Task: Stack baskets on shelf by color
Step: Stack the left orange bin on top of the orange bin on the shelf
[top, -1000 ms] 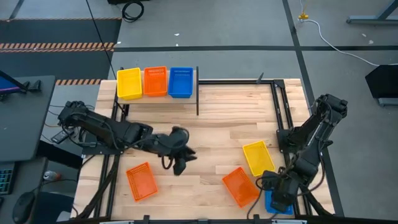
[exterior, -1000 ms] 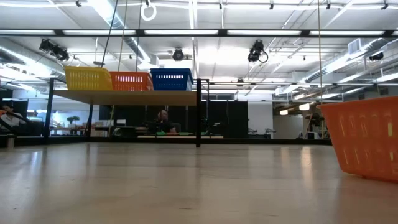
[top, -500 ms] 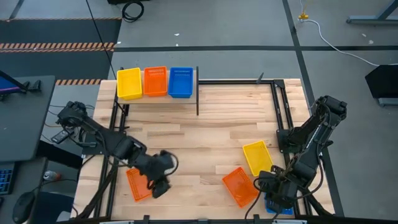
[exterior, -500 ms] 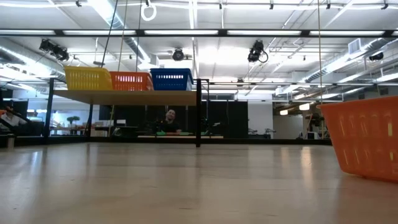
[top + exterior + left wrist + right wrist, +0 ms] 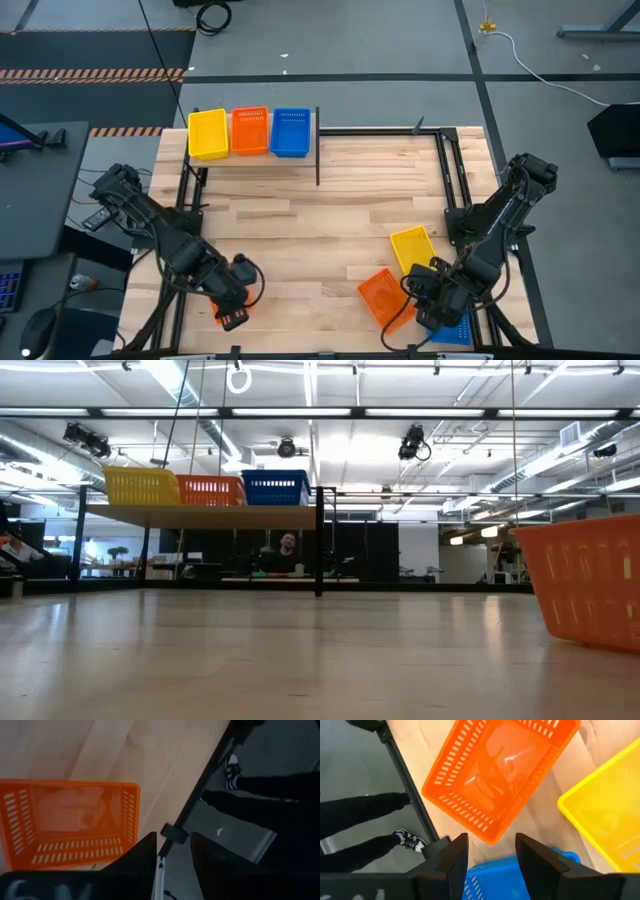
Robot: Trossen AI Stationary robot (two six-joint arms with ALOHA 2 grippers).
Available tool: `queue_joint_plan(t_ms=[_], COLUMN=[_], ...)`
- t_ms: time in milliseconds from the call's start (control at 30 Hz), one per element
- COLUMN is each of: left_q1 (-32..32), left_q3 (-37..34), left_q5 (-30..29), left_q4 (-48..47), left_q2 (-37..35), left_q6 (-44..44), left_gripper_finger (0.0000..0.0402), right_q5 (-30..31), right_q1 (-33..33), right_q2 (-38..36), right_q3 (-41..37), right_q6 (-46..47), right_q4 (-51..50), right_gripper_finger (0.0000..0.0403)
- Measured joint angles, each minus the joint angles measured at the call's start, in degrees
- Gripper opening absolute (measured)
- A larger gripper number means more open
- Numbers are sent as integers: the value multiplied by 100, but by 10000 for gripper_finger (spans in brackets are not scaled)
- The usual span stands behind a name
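My left gripper (image 5: 232, 305), fingers apart, hovers lower left over orange basket (image 5: 70, 822), lining up grab; right gripper (image 5: 490, 857) apart above blue basket (image 5: 495, 877).

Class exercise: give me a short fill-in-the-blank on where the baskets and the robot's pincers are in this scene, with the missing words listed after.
1. On the shelf, the middle basket is ____.
2. The left pincer hovers over an ____ basket.
3. Under the right pincer lies a ____ basket.
4. Loose on the table, the yellow basket sits beside an ____ one.

Missing words: orange; orange; blue; orange
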Motion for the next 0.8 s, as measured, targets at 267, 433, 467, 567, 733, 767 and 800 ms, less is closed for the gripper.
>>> queue_joint_plan(t_ms=[267, 433, 467, 567, 733, 767, 800], left_q1=[-197, -337, -353, -354, -353, -366, -385], left_q3=[-55, -267, -334, -519, -877, -919, -949], left_q5=[-77, -74, -74, -78, -11, 33, 55], left_q4=[-104, -7, 52, 212, 692, 781, 839], left_q2=[0, 35, 33, 34, 33, 33, 33], left_q6=[-475, -544, -544, -627, -864, -894, -929], left_gripper_finger=[184, 210, 213, 214, 205, 203, 202], right_q5=[-107, 154, 212, 253, 60, -22, -78], right_q1=[-437, -931, -1036, -1311, -1704, -1773, -1827], right_q2=[-219, -575, -637, -782, -973, -1013, -1049], right_q3=[0, 0, 0, 2, 2, 2, 2], right_q6=[-343, -491, -538, -718, -1043, -1095, -1126], right_q4=[177, 698, 805, 1033, 1055, 1060, 1062], right_gripper_finger=[170, 170, 170, 170, 170, 170, 170])
